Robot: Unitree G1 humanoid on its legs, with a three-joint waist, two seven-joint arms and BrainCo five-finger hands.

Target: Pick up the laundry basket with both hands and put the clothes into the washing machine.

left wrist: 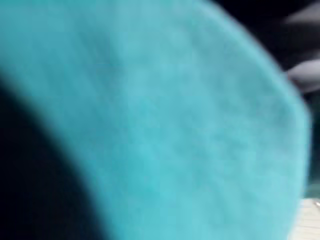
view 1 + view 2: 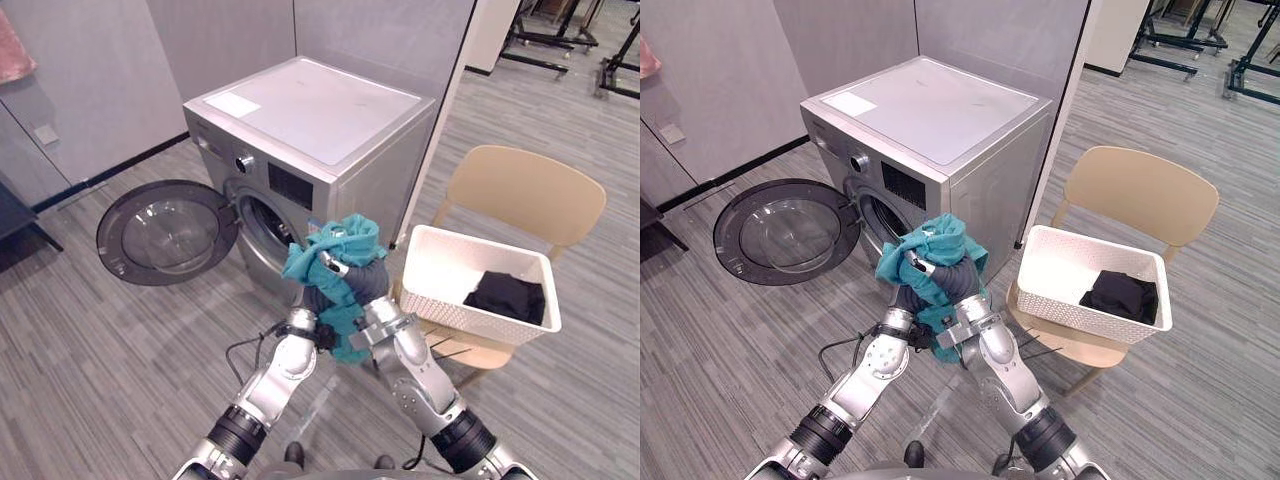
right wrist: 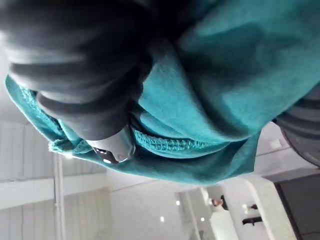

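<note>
Standing on grey plank flooring (image 2: 110,360), the silver front-loading washing machine (image 2: 310,120) is the largest thing ahead of you, backed against grey partition walls (image 2: 230,40). Its round glass door (image 2: 165,232) is swung fully open to the robot's left, and the dark drum opening (image 2: 262,222) faces the robot.

To the machine's right is a tan chair (image 2: 525,190). The white perforated laundry basket (image 2: 440,290) sits on the chair seat, well apart from both hands.

Note the teal garment (image 2: 345,245): it is bunched up in the air between the robot and the drum opening, just in front of the machine's lower front, outside the drum. A black garment (image 2: 508,296) lies in the basket's right end.

Both arms rise from below and meet under the teal bundle.
- Right hand (image 2: 352,280): dark ribbed cover up against the cloth, one silver finger (image 2: 333,265) hooked over a fold. In the right wrist view a silver fingertip (image 3: 112,150) presses into the stitched hem. Read this as fingers still in the teal garment but opening to let it go.
- Left hand (image 2: 316,300): tucked beneath the bundle beside the right hand. The left wrist view is taken up by teal fabric at close range. You cannot tell from these views how its fingers are set.
</note>
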